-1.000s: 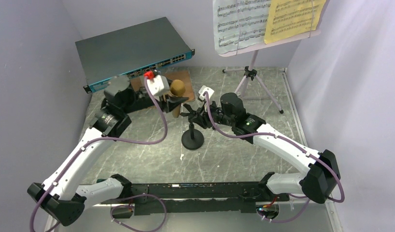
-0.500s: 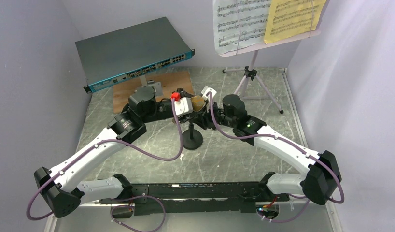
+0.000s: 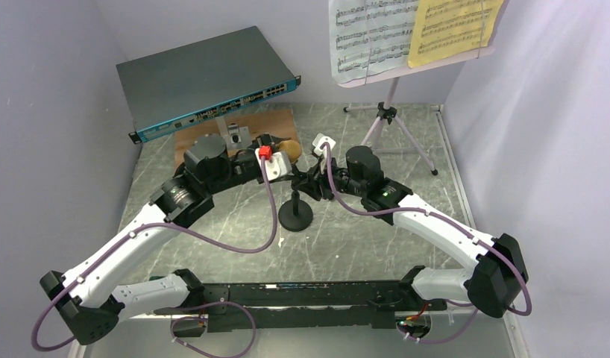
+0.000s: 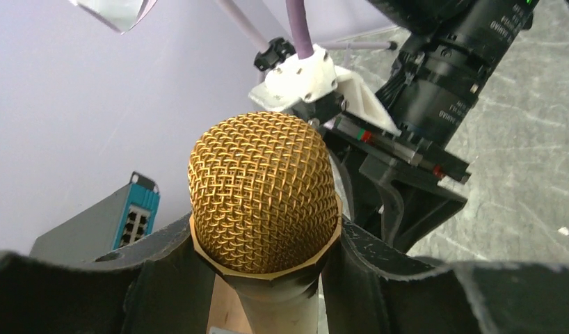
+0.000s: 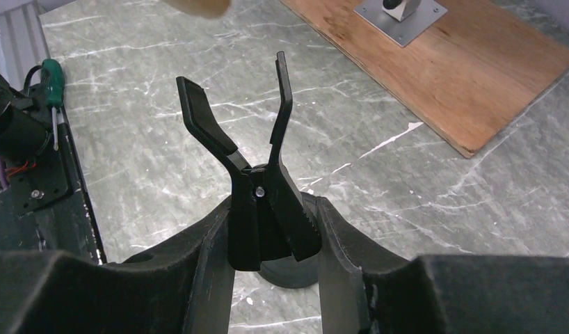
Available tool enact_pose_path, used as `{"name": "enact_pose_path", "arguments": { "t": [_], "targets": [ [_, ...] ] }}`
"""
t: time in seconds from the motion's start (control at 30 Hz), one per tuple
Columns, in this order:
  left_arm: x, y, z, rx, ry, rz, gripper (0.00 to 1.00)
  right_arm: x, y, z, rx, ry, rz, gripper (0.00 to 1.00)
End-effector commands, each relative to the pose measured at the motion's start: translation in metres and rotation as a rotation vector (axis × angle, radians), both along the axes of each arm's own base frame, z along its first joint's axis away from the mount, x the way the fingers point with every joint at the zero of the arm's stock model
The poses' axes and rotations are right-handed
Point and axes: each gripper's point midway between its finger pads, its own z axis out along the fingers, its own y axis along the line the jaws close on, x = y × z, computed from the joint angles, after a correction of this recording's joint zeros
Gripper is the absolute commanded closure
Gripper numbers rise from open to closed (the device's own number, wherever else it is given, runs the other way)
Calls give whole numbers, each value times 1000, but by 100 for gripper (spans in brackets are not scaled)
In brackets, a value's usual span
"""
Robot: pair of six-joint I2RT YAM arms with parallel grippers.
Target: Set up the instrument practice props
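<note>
My left gripper (image 3: 284, 154) (image 4: 264, 240) is shut on the gold microphone (image 3: 288, 146) (image 4: 263, 195), gripping it just under the mesh head. It holds it above the table, just left of the top of the short black mic stand (image 3: 296, 216). My right gripper (image 3: 308, 183) (image 5: 275, 226) is shut on the stand's clip (image 5: 257, 202), whose two prongs (image 5: 233, 118) stand spread apart. The stand's round base (image 5: 295, 270) rests on the table. The lilac music stand (image 3: 391, 93) stands at the back right with white sheets (image 3: 369, 33) and yellow sheets (image 3: 451, 26) on it.
A flat grey network switch (image 3: 205, 74) leans at the back left. A wooden board (image 3: 283, 123) (image 5: 469, 76) with a metal block (image 3: 233, 136) (image 5: 400, 10) lies in front of it. Walls close in on the left, right and back.
My left arm carried the microphone from over the wooden board rightward to the mic stand's top, then drew back slightly left. My right gripper stayed on the clip.
</note>
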Motion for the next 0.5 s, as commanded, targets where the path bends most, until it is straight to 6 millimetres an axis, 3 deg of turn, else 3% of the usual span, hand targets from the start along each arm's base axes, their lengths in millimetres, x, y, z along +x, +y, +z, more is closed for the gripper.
{"name": "enact_pose_path", "arguments": {
  "t": [0.0, 0.17, 0.27, 0.47],
  "targets": [
    [-2, -30, 12, -121, 42, -110, 100, -6, 4, 22, 65, -41, 44, 100],
    [-4, -65, 4, -274, 98, -256, 100, -9, 5, 24, 86, -38, 51, 100],
    [-16, -77, -4, -306, 152, -353, 100, -9, 3, 25, 99, -38, 38, 100],
    [-25, -79, -13, -294, 189, -398, 100, -10, 2, 26, 105, -45, 38, 100]
  ]
}}
